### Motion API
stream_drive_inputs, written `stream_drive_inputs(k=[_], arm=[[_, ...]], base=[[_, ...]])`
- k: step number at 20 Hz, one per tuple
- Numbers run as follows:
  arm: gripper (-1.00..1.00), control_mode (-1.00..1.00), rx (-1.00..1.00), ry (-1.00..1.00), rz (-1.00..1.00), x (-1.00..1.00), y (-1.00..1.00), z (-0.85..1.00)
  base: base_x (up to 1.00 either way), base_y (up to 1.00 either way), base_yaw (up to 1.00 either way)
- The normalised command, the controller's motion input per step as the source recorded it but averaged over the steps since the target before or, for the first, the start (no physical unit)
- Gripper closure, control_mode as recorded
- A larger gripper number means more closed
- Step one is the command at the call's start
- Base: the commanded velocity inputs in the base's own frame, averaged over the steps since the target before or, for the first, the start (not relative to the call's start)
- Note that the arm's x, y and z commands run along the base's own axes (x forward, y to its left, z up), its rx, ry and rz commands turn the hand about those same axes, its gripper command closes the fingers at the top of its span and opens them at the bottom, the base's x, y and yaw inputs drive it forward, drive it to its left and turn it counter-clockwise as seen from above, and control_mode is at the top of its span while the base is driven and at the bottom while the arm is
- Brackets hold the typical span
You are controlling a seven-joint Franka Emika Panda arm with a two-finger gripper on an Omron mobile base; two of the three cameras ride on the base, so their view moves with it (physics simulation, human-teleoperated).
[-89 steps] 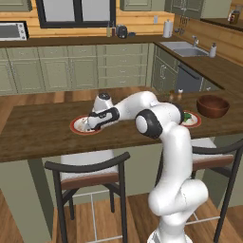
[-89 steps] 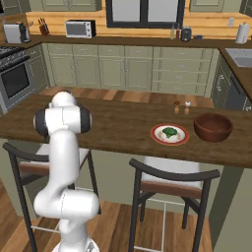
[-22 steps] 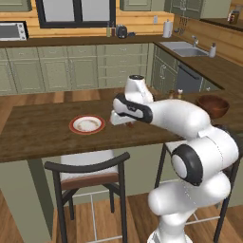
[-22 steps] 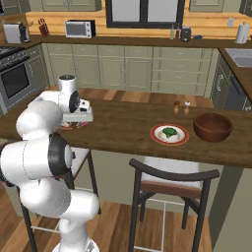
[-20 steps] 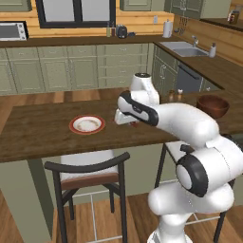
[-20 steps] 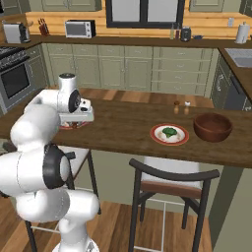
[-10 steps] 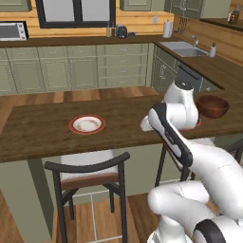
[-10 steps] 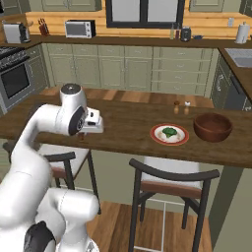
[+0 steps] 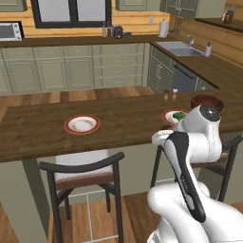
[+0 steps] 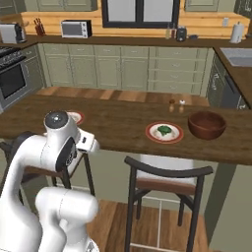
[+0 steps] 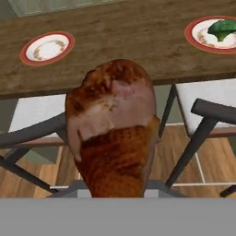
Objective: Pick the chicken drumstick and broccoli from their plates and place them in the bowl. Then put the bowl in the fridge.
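In the hand view the claw's fingertips are hidden behind the chicken drumstick [image 11: 113, 133], which it pinches by the thin end, so the thick, mottled reddish-brown end bulges toward the camera; in the base views the claw itself cannot be made out behind the arm. Beyond the drumstick, past the desk [image 11: 129, 41] edge, an empty red-rimmed plate [image 11: 47, 47] lies up and to the left. The broccoli [image 11: 222, 29], a lumpy green floret, sits on a second plate [image 11: 200, 37] cut off at the upper right, while the glossy wooden bowl [image 10: 206, 124] stands just beside that plate on the desk.
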Motion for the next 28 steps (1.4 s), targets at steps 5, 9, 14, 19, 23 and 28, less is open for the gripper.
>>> stream_drive_inputs(k=[5, 9, 14, 19, 23, 28], arm=[[1.00, 1.00, 0.00, 0.00, 0.00, 0.00, 0.00, 0.00], [1.00, 1.00, 0.00, 0.00, 0.00, 0.00, 0.00, 0.00], [1.00, 1.00, 0.00, 0.00, 0.00, 0.00, 0.00, 0.00], [1.00, 1.00, 0.00, 0.00, 0.00, 0.00, 0.00, 0.00], [1.00, 1.00, 0.00, 0.00, 0.00, 0.00, 0.00, 0.00], [1.00, 1.00, 0.00, 0.00, 0.00, 0.00, 0.00, 0.00]], base=[[-0.20, -1.00, -0.18], [-0.08, -1.00, -0.06], [0.02, -1.00, 0.03], [0.71, -0.29, 0.24], [0.92, -0.24, 0.37], [0.88, -0.48, 0.35]])
